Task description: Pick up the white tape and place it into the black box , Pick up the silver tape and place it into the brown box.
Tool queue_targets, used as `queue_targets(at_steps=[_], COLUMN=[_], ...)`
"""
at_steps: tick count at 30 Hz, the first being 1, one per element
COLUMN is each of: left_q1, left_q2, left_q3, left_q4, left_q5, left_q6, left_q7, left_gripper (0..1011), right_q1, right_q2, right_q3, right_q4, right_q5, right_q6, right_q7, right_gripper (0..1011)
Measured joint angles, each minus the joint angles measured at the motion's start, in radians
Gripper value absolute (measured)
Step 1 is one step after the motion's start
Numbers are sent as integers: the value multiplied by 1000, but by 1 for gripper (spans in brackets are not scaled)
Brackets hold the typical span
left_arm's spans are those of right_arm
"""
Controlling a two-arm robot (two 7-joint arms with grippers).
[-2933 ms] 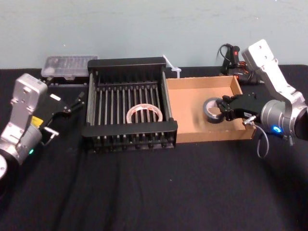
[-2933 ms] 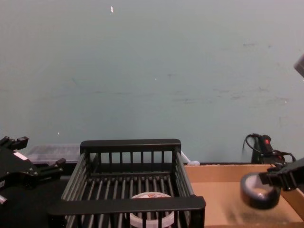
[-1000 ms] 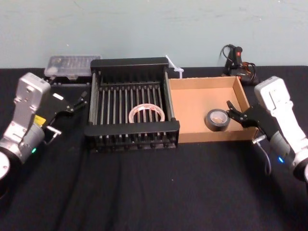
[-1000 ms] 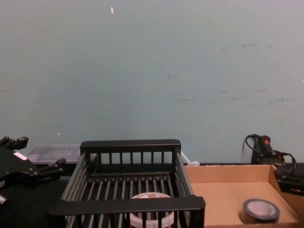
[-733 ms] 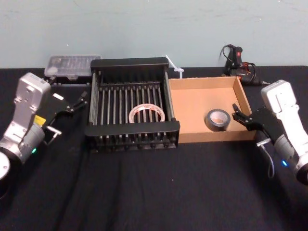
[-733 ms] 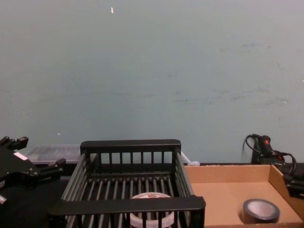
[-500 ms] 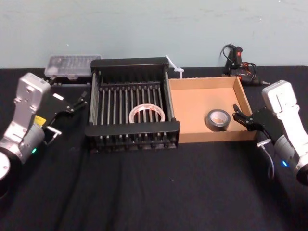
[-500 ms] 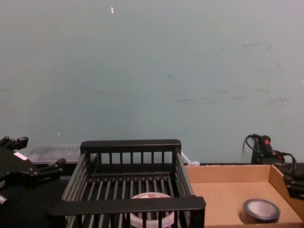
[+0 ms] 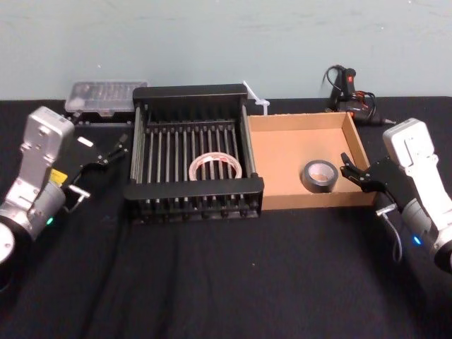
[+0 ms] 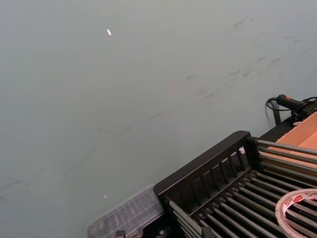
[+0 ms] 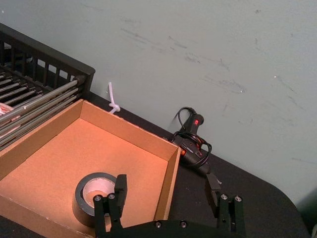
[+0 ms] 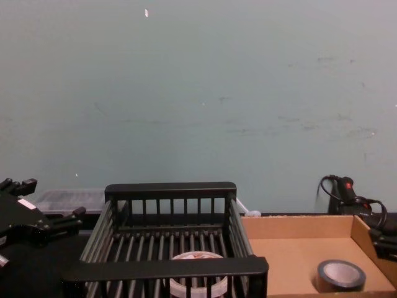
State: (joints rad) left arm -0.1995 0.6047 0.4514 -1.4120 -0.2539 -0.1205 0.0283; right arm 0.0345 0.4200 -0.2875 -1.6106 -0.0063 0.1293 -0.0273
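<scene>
The white tape (image 9: 215, 167) lies flat on the bars inside the black box (image 9: 191, 189), also seen in the chest view (image 12: 197, 282) and the left wrist view (image 10: 297, 210). The silver tape (image 9: 319, 175) rests on the floor of the brown box (image 9: 282, 152), near its right wall. My right gripper (image 9: 347, 169) hovers open and empty at that right wall, just right of the silver tape (image 11: 94, 196). Its two fingers straddle the wall's edge. My left gripper (image 9: 113, 148) is parked open to the left of the black box.
A clear plastic case (image 9: 104, 95) sits behind the black box on the left. A white zip tie (image 9: 254, 99) lies behind the boxes. A black glue gun with its cable (image 9: 346, 85) is at the back right. Black cloth covers the table.
Nearly three seconds ago my right gripper held the silver tape over the brown box. It let go, and the tape now lies on the floor. The gripper drew back right; the left arm stayed still.
</scene>
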Motion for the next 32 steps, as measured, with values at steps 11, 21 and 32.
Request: queue_targets(at_steps=[11, 21, 32], left_q1=[0, 0, 0], left_q2=[0, 0, 0], left_q3=[0, 0, 0], left_q4=[0, 0, 0], left_q5=[0, 0, 0], left_q6=[0, 0, 0], left_q7=[0, 0, 0], left_gripper=[1001, 1001, 1001], right_q1=[0, 0, 0], right_q2=[1, 1, 1], right_q3=[-1, -2, -2], right_q4=[0, 0, 0], right_q5=[-1, -2, -2], right_q6=[-2, -3, -3], right_q7=[-1, 0, 0], right_gripper=[1002, 1002, 1002])
